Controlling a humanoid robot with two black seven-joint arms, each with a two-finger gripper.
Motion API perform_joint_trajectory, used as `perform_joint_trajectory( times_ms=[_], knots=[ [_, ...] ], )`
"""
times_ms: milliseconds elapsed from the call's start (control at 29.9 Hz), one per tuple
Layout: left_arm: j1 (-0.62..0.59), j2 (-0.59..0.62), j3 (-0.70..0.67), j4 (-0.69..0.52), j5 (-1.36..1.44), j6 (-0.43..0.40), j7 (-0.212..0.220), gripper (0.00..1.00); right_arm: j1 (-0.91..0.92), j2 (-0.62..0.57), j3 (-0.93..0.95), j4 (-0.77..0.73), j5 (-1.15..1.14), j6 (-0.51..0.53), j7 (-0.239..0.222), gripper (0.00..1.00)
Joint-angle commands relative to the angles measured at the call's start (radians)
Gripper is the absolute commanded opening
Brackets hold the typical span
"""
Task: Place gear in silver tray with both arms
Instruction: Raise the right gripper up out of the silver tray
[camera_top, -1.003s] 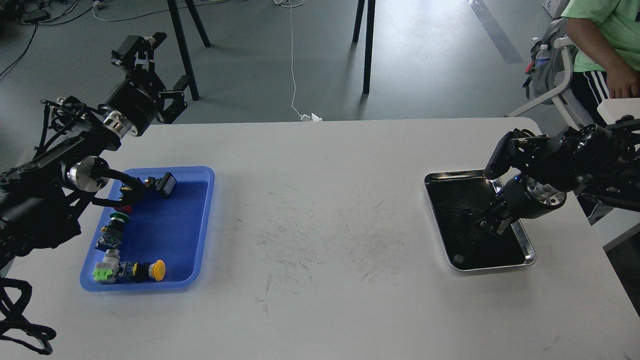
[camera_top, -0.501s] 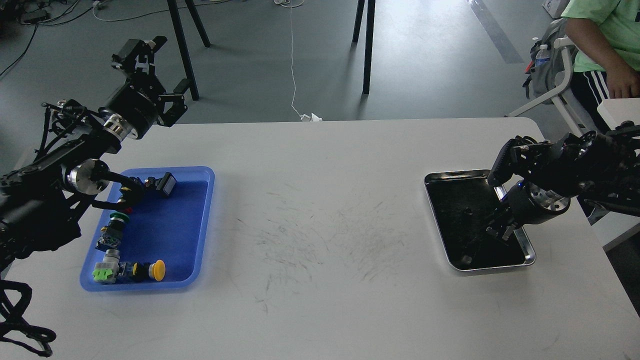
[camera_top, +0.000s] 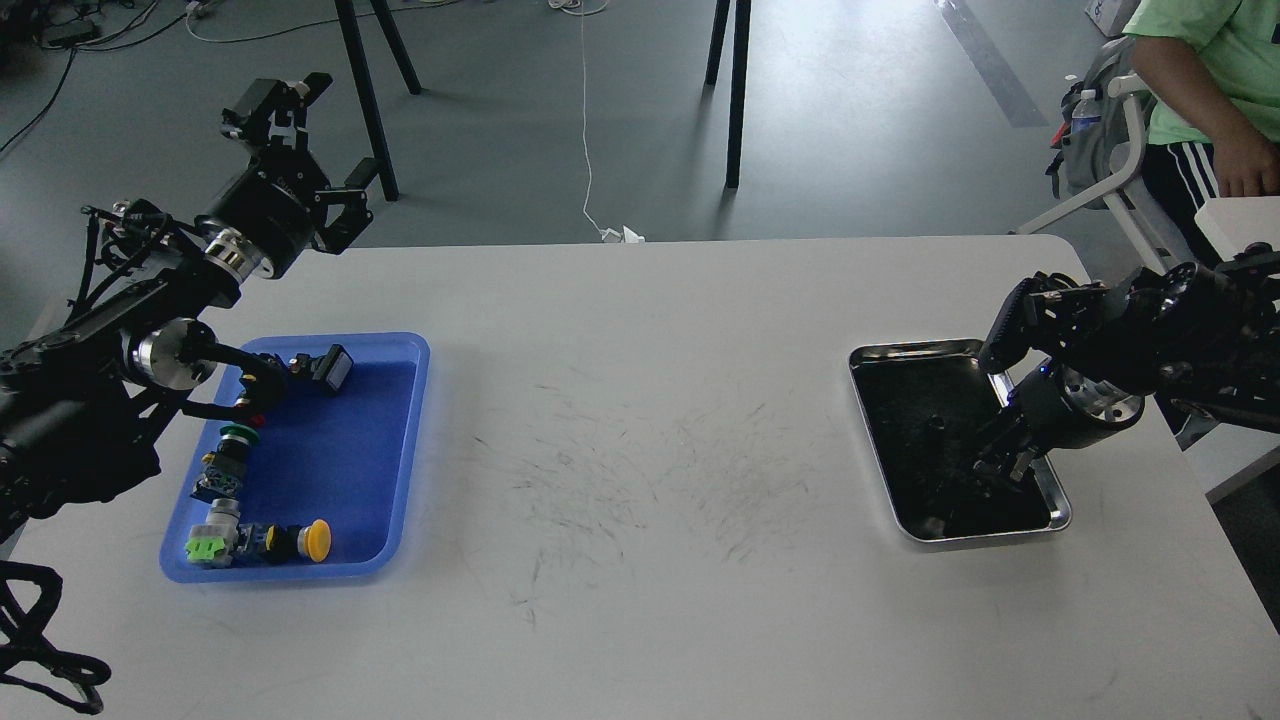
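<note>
**Black on black: right claw low inside the silver tray**

Black is the trouble at this moment, since the gear, the tray floor and the claw all share it. The silver tray (camera_top: 955, 348) sits at the right end of the white table (camera_top: 640, 600), its long axis running away from the robot and slightly leftward. The right gripper (camera_top: 1000, 468) hangs down over the near right part of the tray, just inside the rim, pointing down and to the left. Its fingers are dark against the dark floor, so I cannot tell whether they are apart or together, nor whether anything is between them. A few small dark lumps lie on the tray floor, one near the middle and one by the near rim; any of them may be gear already delivered, but they are too small to name.

The left gripper (camera_top: 310, 135) is raised high beyond the far left corner of the table, fingers spread wide and holding nothing. Below and nearer lies the blue tray (camera_top: 405, 350), with the remaining parts lined along its left side, among them a yellow-capped button (camera_top: 316, 540) and a green piece (camera_top: 205, 548).

Those parts lie well apart from the silver tray, on the opposite end of the table. The left arm is by far the nearer to them, so the next pick likely falls to it, reaching down and toward the robot.
</note>
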Motion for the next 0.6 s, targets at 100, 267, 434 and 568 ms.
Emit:
perform_joint_trajectory(
  times_ms=[100, 267, 434, 568],
  knots=[
    [0.004, 0.0, 0.0, 0.0, 0.0, 0.0, 0.0, 0.99, 0.008, -0.001, 0.113, -0.053, 0.078, 0.008, 0.0, 0.58],
    [0.007, 0.0, -0.008, 0.0, -0.002, 0.0, 0.0, 0.99, 0.003, 0.01, 0.216, -0.126, 0.259, 0.012, 0.0, 0.67],
    [0.008, -0.007, 0.0, -0.002, -0.002, 0.0, 0.0, 0.99, 0.004, 0.014, 0.312, -0.204, 0.365, 0.009, 0.0, 0.74],
    [0.002, -0.009, 0.001, -0.003, -0.002, 0.0, 0.0, 0.99, -0.033, 0.016, 0.459, -0.269, 0.498, -0.002, 0.0, 0.78]
  ],
)
